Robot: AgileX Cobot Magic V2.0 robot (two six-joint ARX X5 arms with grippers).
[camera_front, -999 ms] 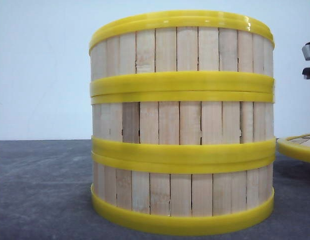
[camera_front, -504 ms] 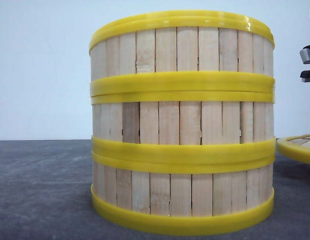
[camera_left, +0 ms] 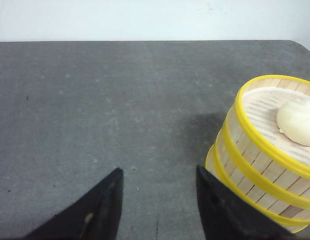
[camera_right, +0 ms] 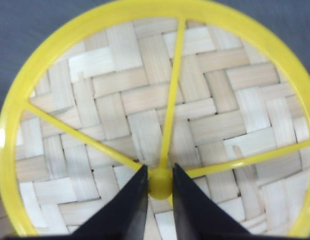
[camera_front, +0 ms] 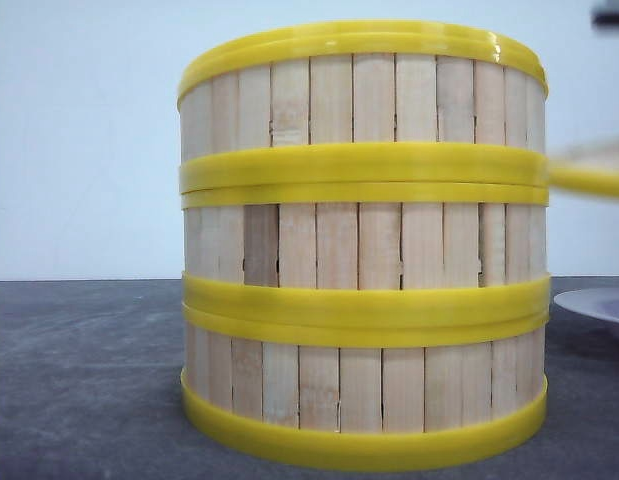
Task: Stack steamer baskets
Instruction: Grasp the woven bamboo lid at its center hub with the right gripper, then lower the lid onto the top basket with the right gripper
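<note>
Grey matte tabletop, plain white wall behind. Right gripper is clamped on the centre knob of the lid; half a second ago the lid rested at the right edge of the front view, now it shows as a raised, blurred yellow rim beside the upper bands, exposing a pale plate below. Judgement: stacking is done, capping comes next. Left gripper hangs with jaws apart, empty. Steamer baskets stand stacked three high, a bun in the topmost.
</note>
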